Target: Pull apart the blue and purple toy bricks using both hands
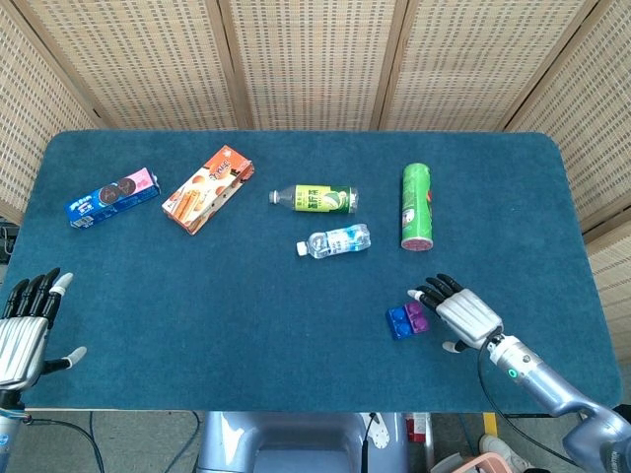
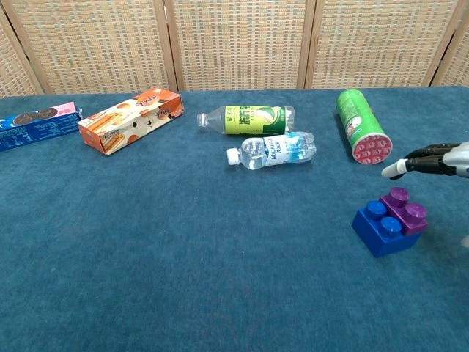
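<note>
On the blue table [image 1: 246,296], your empty, spread right hand [image 1: 461,315] hovers beside the joined blue brick [image 1: 398,322] and purple brick [image 1: 417,316]; grasp purple next, then bring your empty left hand [image 1: 25,335] across.

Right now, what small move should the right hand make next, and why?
Probably lower the right hand onto the purple brick: its spread fingers hover just beside it, holding nothing, and the purple brick is still joined to the blue brick.

Table cover [image 1: 296,296]: matt blue cloth, felt-like nap. Blue brick [image 2: 379,224] and purple brick [image 2: 407,210]: smooth plastic. Right hand [image 1: 461,315]: silvery metal-look shell, black fingers [image 1: 434,289]. Clear bottle [image 2: 272,150]: glossy transparent plastic.
</note>
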